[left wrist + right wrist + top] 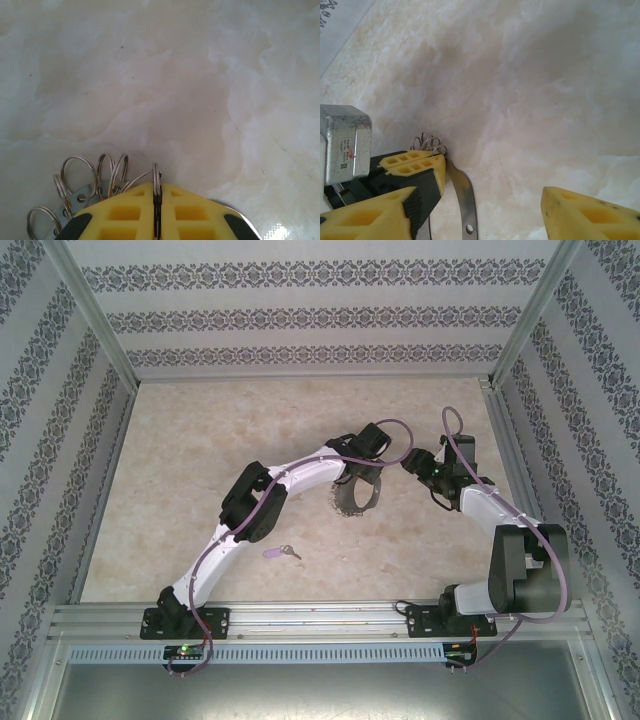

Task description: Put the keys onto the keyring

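With the right gripper (480, 202) being held apart, the keyring (345, 508) is being clamped thinly by the left gripper (157, 192), likely risking slippage.

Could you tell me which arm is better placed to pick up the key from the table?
Probably right: the right pincer is open and empty, while the left pincer is shut on the keyring. The key lies beside the left arm, so the right arm must reach across.
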Controlling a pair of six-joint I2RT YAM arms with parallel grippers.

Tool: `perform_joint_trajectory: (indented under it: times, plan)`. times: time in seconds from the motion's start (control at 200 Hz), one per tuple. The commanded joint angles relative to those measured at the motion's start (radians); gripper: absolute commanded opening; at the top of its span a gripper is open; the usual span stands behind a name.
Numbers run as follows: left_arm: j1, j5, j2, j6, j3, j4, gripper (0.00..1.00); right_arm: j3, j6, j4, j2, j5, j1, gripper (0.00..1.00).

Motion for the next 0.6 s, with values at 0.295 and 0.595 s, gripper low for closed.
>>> perform_joint_trajectory:
  times: [0.295, 0.595]
  plan:
    - [-0.013, 0.029, -0.124, 0.097, -0.088, 0.097, 0.0, 0.009, 0.038, -0.011, -0.06, 0.078, -0.01, 0.98]
    - [-0.007, 0.044, -0.387, 0.22, -0.368, 0.221, 0.0, -0.047, 0.068, 0.08, -0.127, -0.044, 0.0, 0.92]
